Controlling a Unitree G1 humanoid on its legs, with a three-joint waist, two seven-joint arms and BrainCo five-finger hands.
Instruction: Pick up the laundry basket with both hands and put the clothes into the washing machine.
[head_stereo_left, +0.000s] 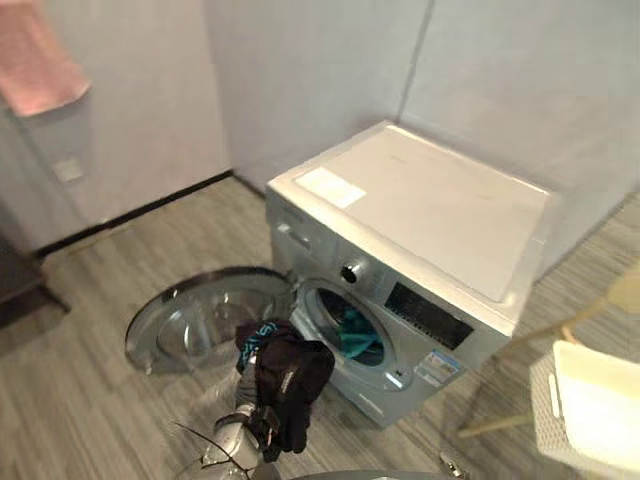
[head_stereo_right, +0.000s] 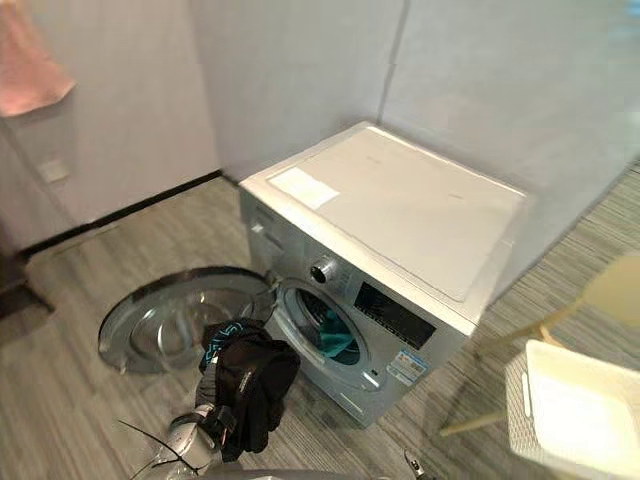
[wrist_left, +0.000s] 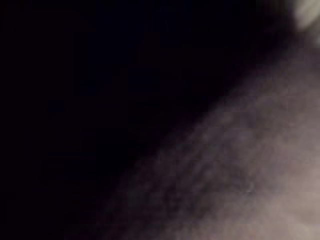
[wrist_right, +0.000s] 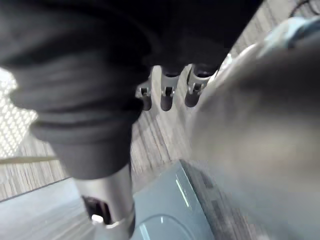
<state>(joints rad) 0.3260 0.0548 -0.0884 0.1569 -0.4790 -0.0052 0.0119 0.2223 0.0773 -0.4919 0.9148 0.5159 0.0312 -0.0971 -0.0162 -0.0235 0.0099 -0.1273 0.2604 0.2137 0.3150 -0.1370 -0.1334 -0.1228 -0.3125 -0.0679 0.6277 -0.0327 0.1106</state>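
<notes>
The left arm (head_stereo_left: 228, 442), the left hand's grip untellable under cloth, is holding a black garment (head_stereo_left: 290, 378) by the washing machine's (head_stereo_left: 420, 210) open drum (head_stereo_left: 350, 330), well left of the basket (head_stereo_left: 590, 410), and should be pushing it deep inside before releasing.

No print can be read: the white sticker (head_stereo_left: 330, 186) atop the silver front-loading washing machine (head_stereo_left: 440, 215) and the small label (head_stereo_left: 438, 367) on its front are too small.
</notes>
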